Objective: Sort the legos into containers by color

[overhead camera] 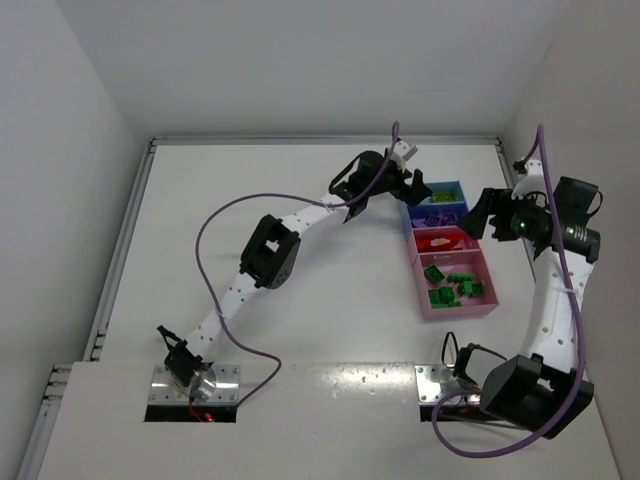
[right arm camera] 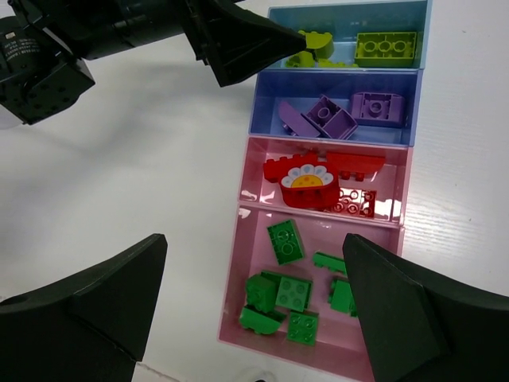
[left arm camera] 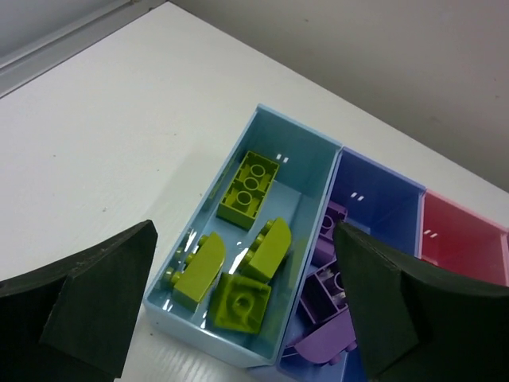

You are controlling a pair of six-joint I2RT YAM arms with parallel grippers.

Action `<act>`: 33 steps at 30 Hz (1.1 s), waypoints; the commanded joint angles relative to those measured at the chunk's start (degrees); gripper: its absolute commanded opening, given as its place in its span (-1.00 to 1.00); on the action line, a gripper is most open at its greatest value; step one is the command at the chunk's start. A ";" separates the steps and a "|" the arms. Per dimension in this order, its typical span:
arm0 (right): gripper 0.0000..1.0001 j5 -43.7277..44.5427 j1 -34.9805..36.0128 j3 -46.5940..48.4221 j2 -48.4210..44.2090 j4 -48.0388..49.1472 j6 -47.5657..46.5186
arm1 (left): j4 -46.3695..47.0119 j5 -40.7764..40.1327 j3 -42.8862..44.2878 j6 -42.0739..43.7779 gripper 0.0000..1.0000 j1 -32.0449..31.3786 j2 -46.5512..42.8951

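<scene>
Legos (right arm camera: 285, 241) lie sorted in 4 adjoining trays (right arm camera: 254, 231): yel-grn, purple, red, grn.

Bright, even light falls from above. The white desk (overhead camera: 330, 300) nearly glows in the top view, and the shadows on it are soft and pale. That view is small, so the green bricks (overhead camera: 442, 297) look a bit grainy. In the left wrist view, little white glints shine on the light blue tray (left arm camera: 229, 169), and the upper right of the frame is grey and dim. The black fingers (left arm camera: 95, 310) of the left end effector (left arm camera: 246, 239), at the bottom corners, look soft and fuzzy.
</scene>
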 commanded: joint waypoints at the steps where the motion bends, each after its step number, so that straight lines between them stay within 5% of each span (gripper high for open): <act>1: 0.85 -1.82 -0.26 2.47 0.10 1.85 0.89 | -0.03 -1.67 -1.26 0.89 1.00 -0.43 -6.44; 8: 0.85 -9.54 2.54 1.33 -0.34 7.37 3.86 | -17.68 -4.57 -8.80 5.36 1.00 3.79 -26.73; 13: 0.85 -13.06 10.45 -1.48 1.07 14.13 8.52 | -31.76 -5.27 -27.07 13.89 1.00 8.44 -45.45; 21: 0.93 -7.10 23.46 0.63 9.67 18.63 11.08 | -35.37 -5.63 -59.93 13.90 1.00 20.99 -75.84; 33: 0.98 2.66 34.98 -1.21 15.57 20.82 6.95 | -31.07 -5.71 -82.29 10.47 1.00 32.36 -89.42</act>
